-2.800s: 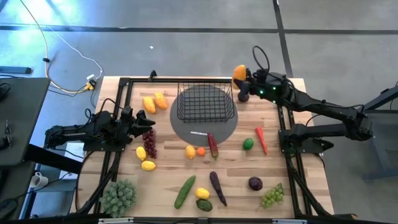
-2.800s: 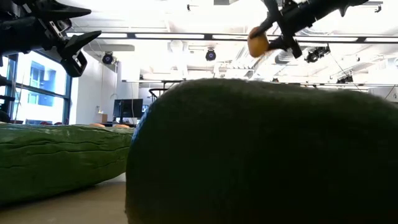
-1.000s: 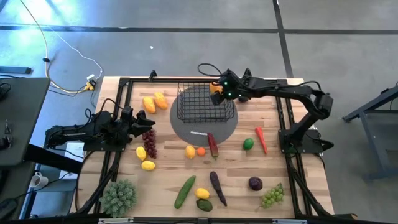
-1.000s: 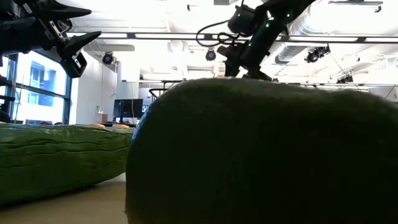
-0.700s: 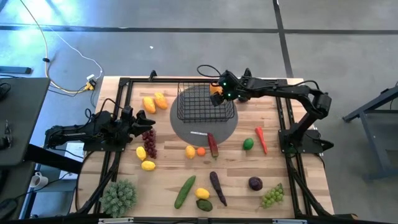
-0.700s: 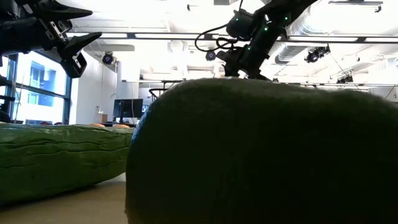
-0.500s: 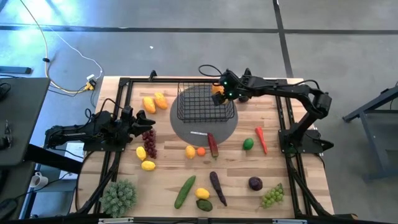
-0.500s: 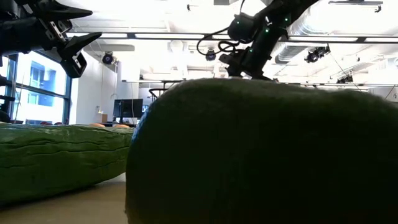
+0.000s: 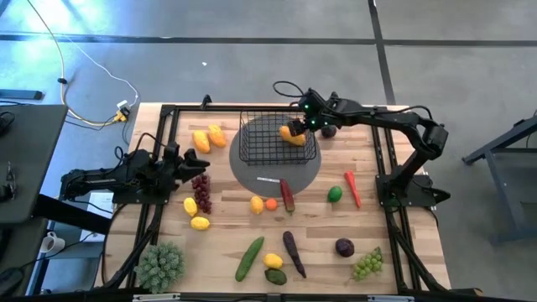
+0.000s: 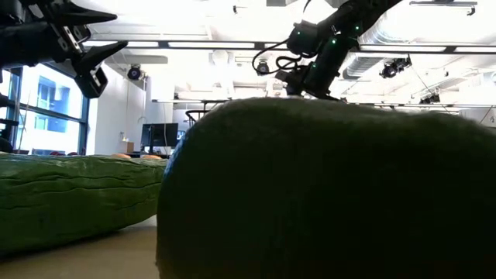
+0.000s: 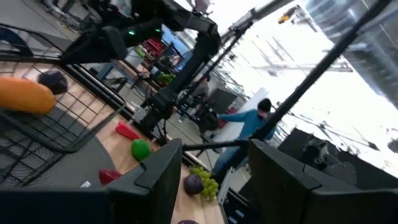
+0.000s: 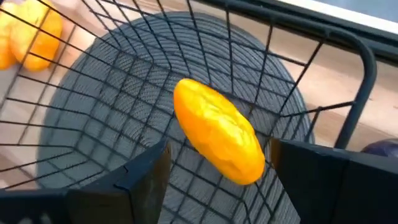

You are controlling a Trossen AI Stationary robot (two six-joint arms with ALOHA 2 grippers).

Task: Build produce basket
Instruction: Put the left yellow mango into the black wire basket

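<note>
The right gripper (image 12: 214,171) is hovering over the black wire basket (image 9: 256,151), fingers apart, with an orange-yellow fruit (image 12: 217,132) lying inside. The left gripper (image 11: 214,171) is waiting open near purple grapes (image 9: 201,191).

Wooden table (image 9: 403,252) carries scattered produce (image 9: 260,252) and grey disc (image 9: 277,174).

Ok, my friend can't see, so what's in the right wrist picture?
An orange-yellow fruit lies inside the black wire basket, just beyond the right end effector, whose two dark fingers stand apart on either side of it. More yellow fruits sit outside.
</note>
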